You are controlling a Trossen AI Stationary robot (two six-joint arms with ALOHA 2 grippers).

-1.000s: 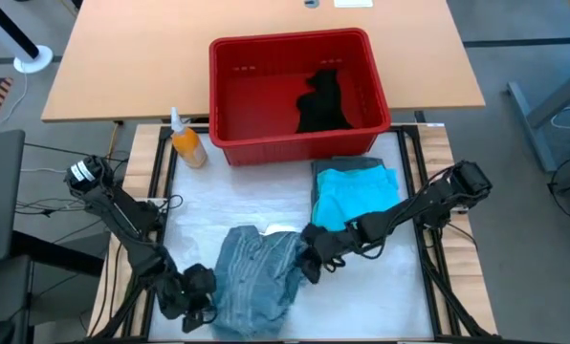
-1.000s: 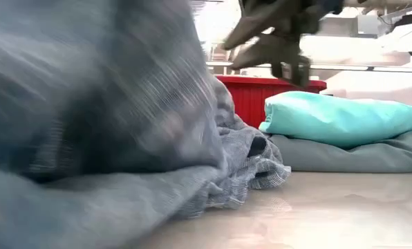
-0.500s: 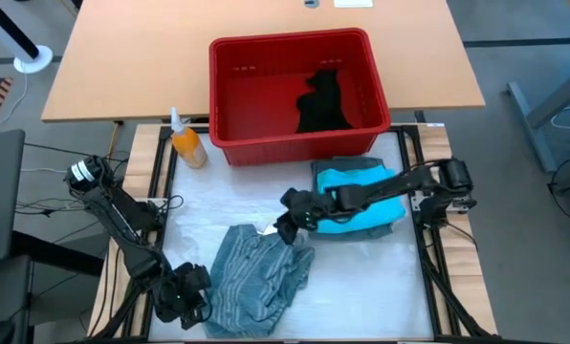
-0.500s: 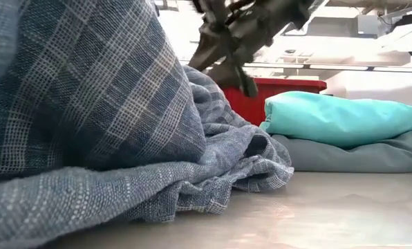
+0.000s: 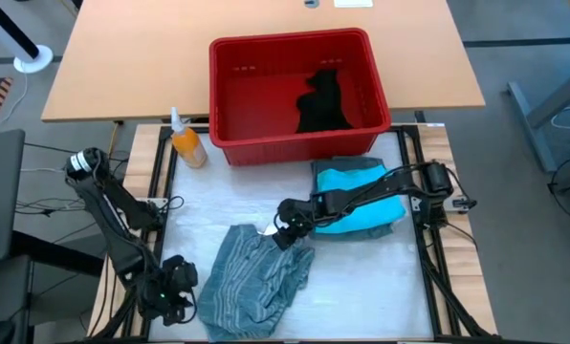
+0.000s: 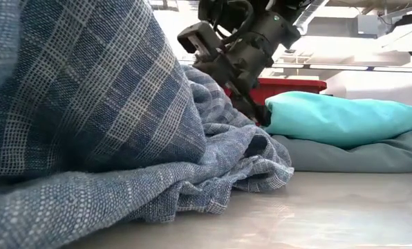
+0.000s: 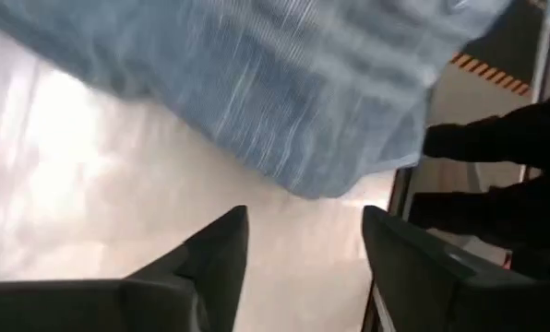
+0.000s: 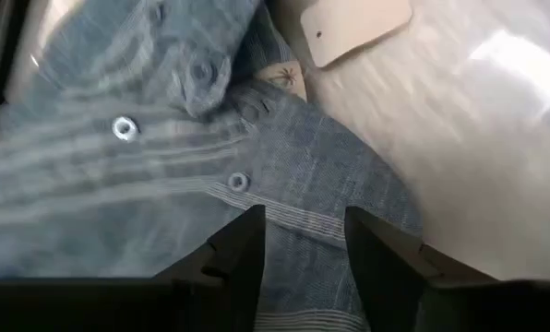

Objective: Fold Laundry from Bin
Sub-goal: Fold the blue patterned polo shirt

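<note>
Since the earlier frame the left gripper [image 5: 175, 294] has let go of the striped shirt [image 5: 256, 282] and backed off to its left edge; the right gripper [image 5: 287, 226] has shifted to the shirt's far corner. Two garments lie folded in a stack [image 5: 357, 196] just beyond the right gripper; the shirt is crumpled, a black one [image 5: 321, 100] remains in the bin [image 5: 290, 46]. Both grippers are open, holding nothing.

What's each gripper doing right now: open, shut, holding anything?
Left gripper: open, holding nothing, just off the striped shirt's edge.
Right gripper: open, holding nothing, above the shirt's buttoned part.
</note>
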